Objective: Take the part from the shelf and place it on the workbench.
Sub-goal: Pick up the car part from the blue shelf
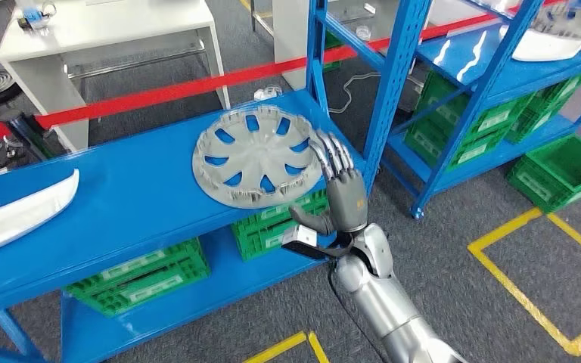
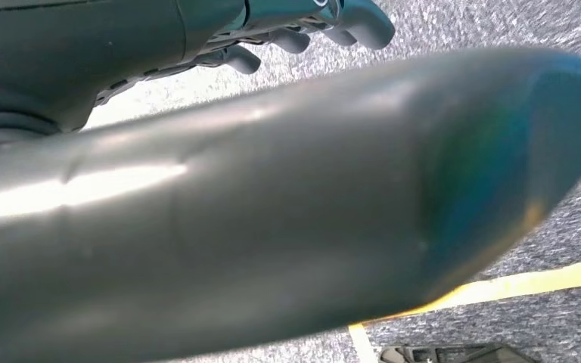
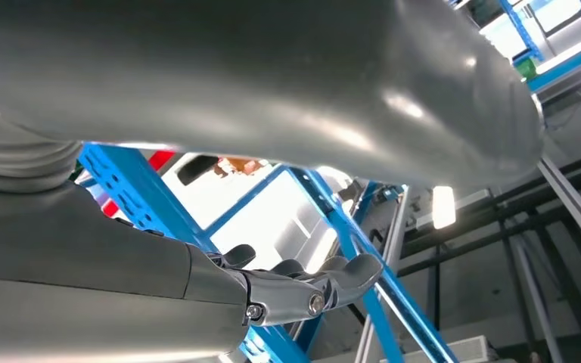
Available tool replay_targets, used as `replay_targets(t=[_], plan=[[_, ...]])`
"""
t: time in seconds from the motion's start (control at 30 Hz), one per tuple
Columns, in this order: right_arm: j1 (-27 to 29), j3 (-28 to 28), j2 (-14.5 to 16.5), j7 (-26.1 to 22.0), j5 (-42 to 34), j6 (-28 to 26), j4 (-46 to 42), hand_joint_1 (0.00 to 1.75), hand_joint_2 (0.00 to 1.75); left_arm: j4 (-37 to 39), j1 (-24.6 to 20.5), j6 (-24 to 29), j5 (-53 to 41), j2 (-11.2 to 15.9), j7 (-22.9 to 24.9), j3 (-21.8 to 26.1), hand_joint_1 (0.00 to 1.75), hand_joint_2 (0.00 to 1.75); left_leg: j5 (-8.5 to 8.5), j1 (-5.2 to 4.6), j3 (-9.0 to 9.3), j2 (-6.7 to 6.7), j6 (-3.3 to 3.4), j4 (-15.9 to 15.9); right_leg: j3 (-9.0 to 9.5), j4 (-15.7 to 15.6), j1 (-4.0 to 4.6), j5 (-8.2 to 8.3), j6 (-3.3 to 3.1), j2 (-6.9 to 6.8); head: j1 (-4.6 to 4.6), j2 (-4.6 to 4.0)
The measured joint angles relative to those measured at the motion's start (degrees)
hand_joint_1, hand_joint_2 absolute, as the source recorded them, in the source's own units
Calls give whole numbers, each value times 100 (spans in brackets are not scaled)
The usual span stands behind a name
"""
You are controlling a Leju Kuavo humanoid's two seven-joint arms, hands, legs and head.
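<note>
Fingers [image 1: 331, 155] of our right hand [image 1: 343, 190] are spread and nearly straight, their tips in the air well above the hubcap [image 1: 259, 155] rim. They hold nothing. The hubcap lies flat beyond the fingertips on the blue shelf [image 1: 121, 204], a white part [image 1: 19, 208] well apart from it. Our left hand [image 2: 302, 34] hangs over the floor with its fingers open, and holds nothing. We judge the reach is in hand; next we must bring the hand down to the rim, close on it and lift it clear.
</note>
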Motion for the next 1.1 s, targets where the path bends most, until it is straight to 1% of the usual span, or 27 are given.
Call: replay_targets(t=[0.1, 0.13, 0.17, 0.23, 0.27, 0.3, 0.33, 0.37, 0.4, 0.43, 0.47, 0.5, 0.53, 0.6, 0.63, 0.67, 0.7, 0.73, 0.77, 0.8, 0.83, 0.87, 0.9, 0.93, 0.97, 1.0, 1.1], plan=[[-6, -1, 0, 6, 1, 3, 3, 0, 0, -3, -7, 0, -2, 5, 7, 1, 0, 0, -66, 2, 34, 12, -96, 27, 40, -30, 0, -49, -124, 34, -7, 0], [-12, -2, 0, 6, 5, 3, 3, 0, 0, -4, -11, 0, -4, 7, 8, 2, 0, 0, -132, 9, -23, 13, -130, 164, 65, -38, -8, -62, -165, 39, -13, 0], [-16, -3, 0, 7, 15, 3, 3, 0, 0, -4, -17, 0, -8, 8, 9, 2, 0, 0, -244, 16, -154, 11, -160, 419, 95, -46, -17, -79, -200, 40, -21, 0], [-18, -4, 0, 8, 38, 5, 9, 0, 0, -2, -20, 0, -16, 8, 15, 2, 0, 0, -513, 24, -615, 9, -199, 1176, 144, -46, -13, -129, -243, 41, -30, 0], [-17, -4, 0, 9, 48, 7, 14, 0, 0, -1, -15, 0, -20, 8, 20, 2, 0, 0, -569, 26, -843, 9, -206, 1495, 174, -46, -9, -157, -251, 46, -30, 0], [-16, -4, 0, 10, 51, 8, 21, 0, 0, 1, -7, 0, -21, 8, 25, 2, 0, 0, -512, 26, -993, 8, -202, 1641, 213, -46, -5, -189, -254, 55, -29, 0], [-16, -4, 0, 11, 51, 9, 27, 0, 0, 3, 1, 0, -21, 8, 28, 2, 0, 0, -336, 25, -1033, 6, -186, 1566, 262, -46, -2, -225, -252, 66, -30, 0], [-17, -4, 1, 13, 51, 10, 31, 0, 0, 4, 6, 0, -22, 9, 29, 2, 0, 0, -76, 21, -965, 3, -157, 1281, 321, -46, 1, -263, -247, 77, -30, 0], [-19, -4, 1, 12, 51, 10, 34, 0, 0, 4, 9, 0, -22, 11, 29, 2, 0, 0, 200, 11, -835, -3, -116, 880, 368, -49, 0, -301, -238, 84, -31, 0], [-22, -3, 2, 12, 51, 11, 36, 0, 0, 4, 8, 0, -22, 15, 29, 2, 0, 0, 379, -5, -697, -7, -76, 510, 407, -49, 9, -342, -217, 92, -36, 0], [-25, -3, 2, 11, 51, 13, 38, 0, 0, 4, 5, 0, -22, 20, 29, 2, 0, 0, 468, -21, -596, -8, -43, 251, 429, -54, 14, -377, -190, 97, -37, 0], [-27, -2, 2, 11, 51, 14, 40, 0, 0, 4, 1, 0, -22, 25, 30, 2, 0, 0, 475, -38, -538, -8, -14, 121, 438, -65, 14, -403, -157, 101, -41, 0], [-28, -2, 2, 11, 51, 15, 42, 0, 0, 3, -1, 0, -22, 28, 30, 2, 0, 0, 432, -52, -513, -6, 6, 92, 453, -83, 15, -422, -119, 105, -43, 0], [-31, -2, 2, 10, 51, 14, 38, 0, 0, 1, 0, 1, -24, 27, 31, 3, 0, 0, 432, -37, -440, -6, 55, 22, 500, -108, 19, -450, -52, 96, -41, 0], [-40, 0, 2, 9, 52, 14, 37, 0, 0, 1, 0, 1, -25, 27, 31, 4, 0, 0, 438, -19, -388, -4, 84, -28, 480, -26, 23, -499, -26, 87, -35, 0], [-51, 2, 2, 8, 53, 13, 37, 0, 0, 0, -3, 1, -27, 25, 30, 4, 0, 0, 439, 0, -335, -2, 113, -75, 388, 179, 28, -597, -3, 77, -29, -1], [-57, 3, 1, 9, 54, 13, 40, 0, 0, 0, -5, 1, -28, 24, 29, 4, 0, 0, 424, 7, -298, 2, 136, -97, 204, 510, 20, -728, 12, 69, -22, -1], [-60, 5, 1, 11, 54, 13, 45, 0, 0, 1, -8, 1, -30, 22, 29, 4, 0, 0, 398, 9, -273, 3, 154, -100, -44, 898, 17, -867, 26, 66, -16, -1], [-52, 5, 1, 13, 54, 14, 51, 0, 0, 1, -7, 1, -31, 20, 30, 4, 0, 0, 365, 9, -251, 6, 161, -96, -289, 1241, 16, -950, 39, 64, -12, -1], [-39, 6, 1, 14, 52, 14, 57, 0, 0, 2, -4, 1, -31, 19, 30, 5, 0, 0, 325, 9, -220, 10, 159, -90, -466, 1429, 13, -924, 50, 61, -8, 0], [-31, 6, 1, 14, 52, 15, 60, 0, 0, 2, 0, 1, -31, 18, 31, 5, 0, 0, 281, 12, -179, 17, 151, -81, -537, 1401, 9, -775, 57, 53, -5, 0], [-28, 6, 0, 13, 52, 15, 62, 0, 0, 3, 3, 1, -31, 15, 31, 6, 0, 0, 228, 16, -127, 22, 136, -66, -493, 1155, 3, -523, 60, 33, 0, 0], [-29, 6, 0, 12, 51, 16, 62, 0, 0, 3, 5, 1, -31, 13, 30, 7, 0, 0, 166, 19, -73, 26, 113, -45, -372, 768, -4, -247, 61, 3, 3, 0], [-36, 7, 1, 10, 48, 20, 69, 0, 0, 4, 3, 1, -31, 12, 28, 7, 0, 0, 102, 10, -42, 30, 80, -17, -239, 420, -1, -62, 56, -27, 2, 0], [-40, 8, 1, 6, 45, 23, 77, 0, 0, 4, -3, 1, -31, 12, 25, 7, 0, 0, 45, -1, -26, 31, 46, 5, -131, 167, 2, 34, 28, -46, 2, 0], [-39, 9, 1, 0, 43, 25, 85, 0, 0, 4, -10, 1, -31, 13, 20, 7, 0, 0, 3, -14, -22, 38, 14, 19, -74, 46, 8, 37, -7, -51, 0, -1], [-37, 7, 1, -12, 12, 61, 95, 0, 0, 2, -27, -5, -33, 15, -2, 7, 0, 0, -69, -23, 24, 64, -70, 16, -22, 17, 10, -47, -133, -11, 0, -1]])
